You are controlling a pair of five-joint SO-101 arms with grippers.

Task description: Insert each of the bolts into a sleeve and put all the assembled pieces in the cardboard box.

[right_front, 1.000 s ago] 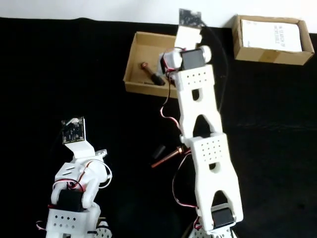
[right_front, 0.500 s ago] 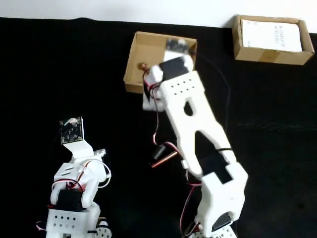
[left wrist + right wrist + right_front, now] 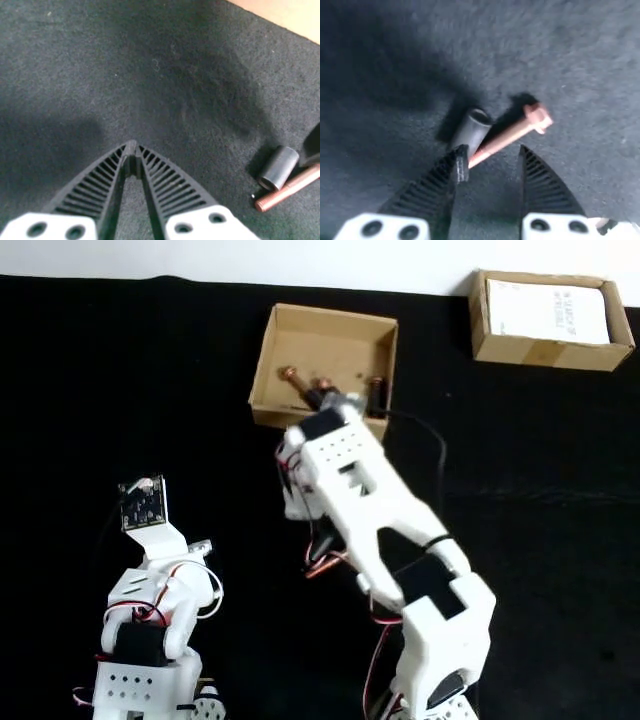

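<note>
- Lying loose on the black table cloth [image 3: 150,75]: last bolt [image 3: 512,131] and its sleeve [image 3: 470,127]. They sit side by side, touching or nearly so, w/ the bolt not yet inserted. Both are btwn the two arms, well short of the cardboard box [image 3: 330,340].
- R gripper [image 3: 492,154]: jaws moderately apart, holding nothing. The tips straddle the bolt's shank, w/ the sleeve just outside one finger. This stance suits pinching the bolt alone, prob. so it can be lifted and fed into the sleeve.
- L gripper [image 3: 131,150]: fingers closed tip to tip, empty, over bare cloth near the pair. Prob. on standby to steady the sleeve.
- Cardboard box: already holds assembled pieces [image 3: 320,390] toward its near wall. Judged: task mostly done, one pair left.
- Second box [image 3: 545,350], far corner, w/ a white sheet [image 3: 545,310] inside: not involved.
</note>
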